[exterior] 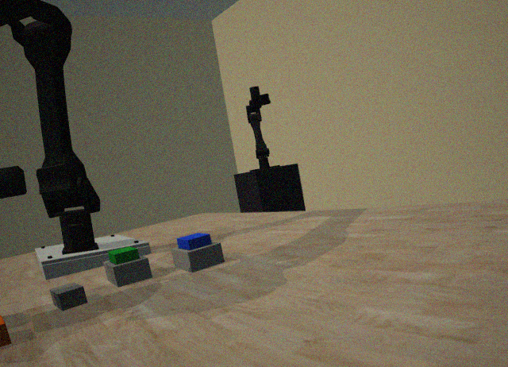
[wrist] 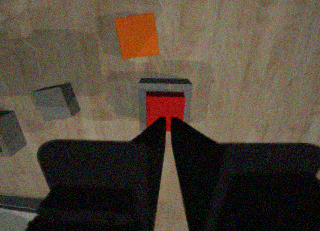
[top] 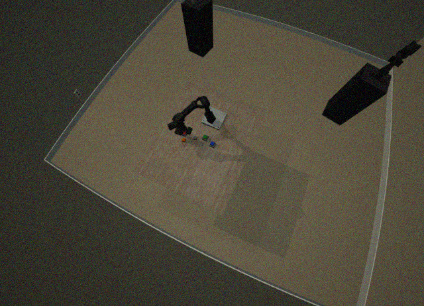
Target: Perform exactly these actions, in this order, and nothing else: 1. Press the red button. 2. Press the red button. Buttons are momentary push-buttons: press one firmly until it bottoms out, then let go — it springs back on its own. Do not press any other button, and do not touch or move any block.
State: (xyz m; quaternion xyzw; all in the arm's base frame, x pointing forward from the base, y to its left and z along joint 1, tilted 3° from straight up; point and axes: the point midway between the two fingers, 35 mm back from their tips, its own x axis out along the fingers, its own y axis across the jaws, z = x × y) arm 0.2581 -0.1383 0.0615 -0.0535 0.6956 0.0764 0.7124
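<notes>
The red button (top: 184, 134) (wrist: 165, 103) sits on a grey housing (wrist: 188, 98). It is outside the exterior view. My gripper (wrist: 168, 122) is shut and holds nothing, with only a thin gap between its fingers. In the wrist view its tips overlap the lower part of the red cap and hide that edge. Whether they touch the cap, or only hang above it, I cannot tell. In the top view the gripper is right beside and partly over the red button. In the exterior view only a dark part of it shows at the left edge.
An orange block (top: 183, 140) (exterior: 4, 334) (wrist: 137, 36) lies beyond the red button. A grey block (top: 195, 138) (exterior: 68, 297) (wrist: 52, 103) lies to its left in the wrist view. Further off are the green button (top: 205, 137) (exterior: 124, 254) and the blue button (top: 212, 144) (exterior: 194, 241).
</notes>
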